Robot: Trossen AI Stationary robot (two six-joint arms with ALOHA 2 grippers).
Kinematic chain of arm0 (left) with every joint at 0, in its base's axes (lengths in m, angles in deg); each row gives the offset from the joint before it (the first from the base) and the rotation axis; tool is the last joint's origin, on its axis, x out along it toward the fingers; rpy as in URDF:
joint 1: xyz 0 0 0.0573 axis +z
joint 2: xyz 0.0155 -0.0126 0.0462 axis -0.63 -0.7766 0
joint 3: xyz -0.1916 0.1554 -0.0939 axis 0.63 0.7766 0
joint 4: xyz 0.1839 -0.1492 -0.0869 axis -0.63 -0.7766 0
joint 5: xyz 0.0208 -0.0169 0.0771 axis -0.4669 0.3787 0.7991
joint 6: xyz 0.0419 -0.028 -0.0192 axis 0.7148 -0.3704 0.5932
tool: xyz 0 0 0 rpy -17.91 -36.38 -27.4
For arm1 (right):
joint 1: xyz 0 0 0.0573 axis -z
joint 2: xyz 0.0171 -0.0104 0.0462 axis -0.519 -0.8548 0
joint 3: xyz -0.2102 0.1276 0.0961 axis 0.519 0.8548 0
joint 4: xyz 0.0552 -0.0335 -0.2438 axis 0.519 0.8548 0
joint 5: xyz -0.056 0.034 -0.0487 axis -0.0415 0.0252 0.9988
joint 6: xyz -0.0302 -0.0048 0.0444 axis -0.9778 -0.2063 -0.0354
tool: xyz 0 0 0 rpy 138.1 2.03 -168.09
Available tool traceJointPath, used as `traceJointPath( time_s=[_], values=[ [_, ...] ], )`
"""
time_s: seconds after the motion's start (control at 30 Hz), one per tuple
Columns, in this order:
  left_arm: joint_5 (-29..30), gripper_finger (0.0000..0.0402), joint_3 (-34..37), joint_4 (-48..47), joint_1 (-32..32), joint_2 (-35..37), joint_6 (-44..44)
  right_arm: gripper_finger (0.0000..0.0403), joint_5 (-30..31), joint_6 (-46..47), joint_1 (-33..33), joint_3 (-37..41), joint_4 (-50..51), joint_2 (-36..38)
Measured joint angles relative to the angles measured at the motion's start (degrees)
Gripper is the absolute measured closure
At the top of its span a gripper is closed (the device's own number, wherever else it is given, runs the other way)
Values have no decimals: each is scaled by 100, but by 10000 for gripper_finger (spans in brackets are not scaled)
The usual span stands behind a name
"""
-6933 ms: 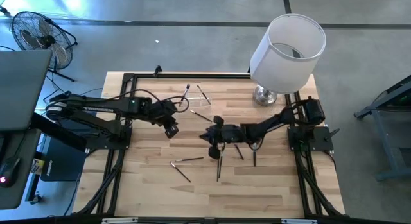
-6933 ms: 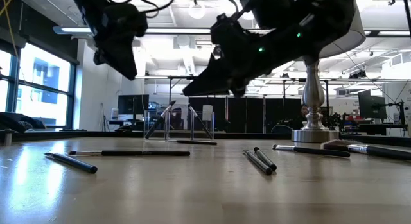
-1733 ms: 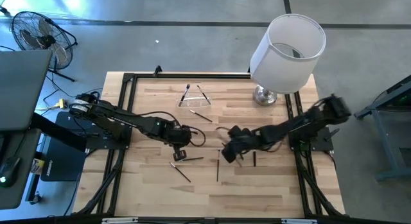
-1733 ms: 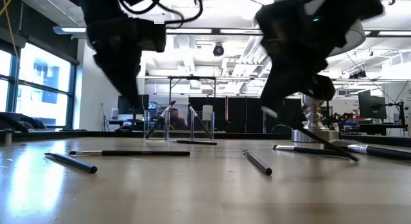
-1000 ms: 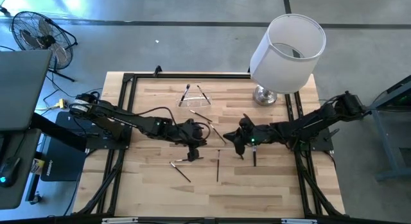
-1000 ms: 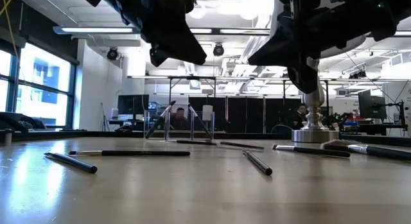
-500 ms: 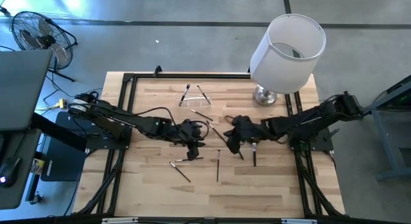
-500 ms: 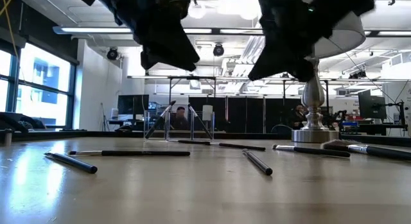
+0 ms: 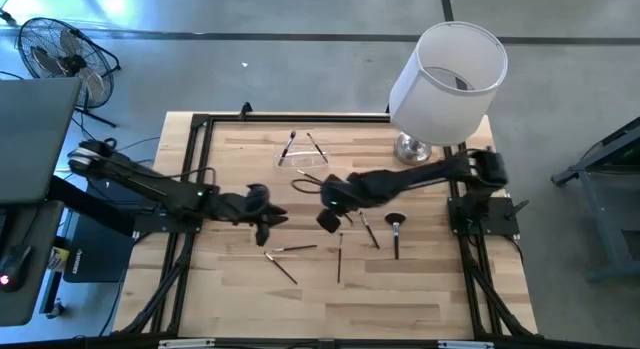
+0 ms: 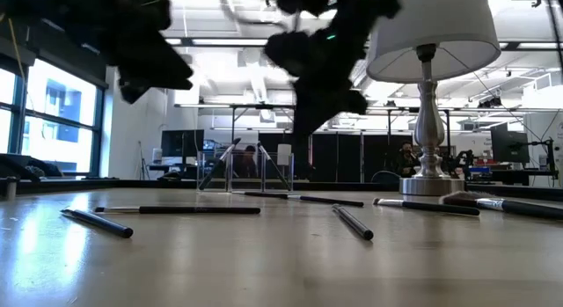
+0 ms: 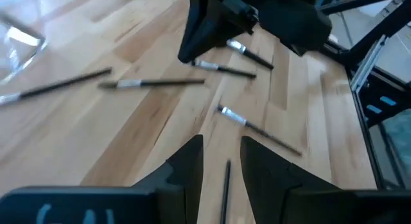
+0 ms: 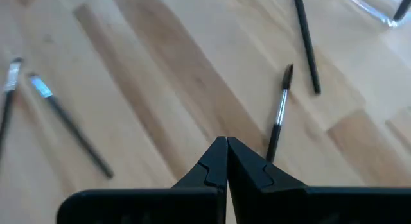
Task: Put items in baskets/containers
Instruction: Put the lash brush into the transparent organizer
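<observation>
Several slim dark brushes lie flat on the wooden table (image 9: 420,289): a pair near the front left (image 9: 283,259), one at the middle (image 9: 340,257), and one with a fluffy round head (image 9: 396,222). The clear holder (image 9: 302,154) stands at the far middle with two brushes leaning inside it (image 10: 246,171). My left gripper (image 9: 265,227) hovers open above the table left of centre, with a brush (image 11: 226,185) below its gap (image 11: 221,156). My right gripper (image 9: 328,221) hovers shut at the centre; a silver-ferruled brush (image 12: 279,115) lies just beyond its tips (image 12: 226,153).
A big white lampshade on a silver-footed lamp (image 9: 447,71) stands at the far right corner, its base (image 10: 431,179) behind the right-hand brushes. Black frame rails run along the table's left and right sides. Bare wood shows along the near edge.
Both grippers have travelled toward the table's left edge. My right arm has stretched out from right of centre to the centre. My left arm has drawn back from the centre to left of it. One brush has moved nearer the clear holder; the others on the table have kept their places.
</observation>
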Motion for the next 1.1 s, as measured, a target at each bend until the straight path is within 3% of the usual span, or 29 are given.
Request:
traceJointPath(
  time_s=[0.23,0.37,0.73,1.1],
  values=[
    [-120,301,458,-36,-29,661,-124,402,-36,-178,386,-1777,1595,-1274],
    [-180,301,494,-158,-31,707,-50,390,-37,-180,543,-2249,1757,-1655],
    [-361,301,501,-523,-31,706,59,327,69,-165,761,-2393,1637,-2047],
    [-364,301,501,-582,-31,706,41,318,204,-137,829,-2387,1650,-2119]
  ],
)
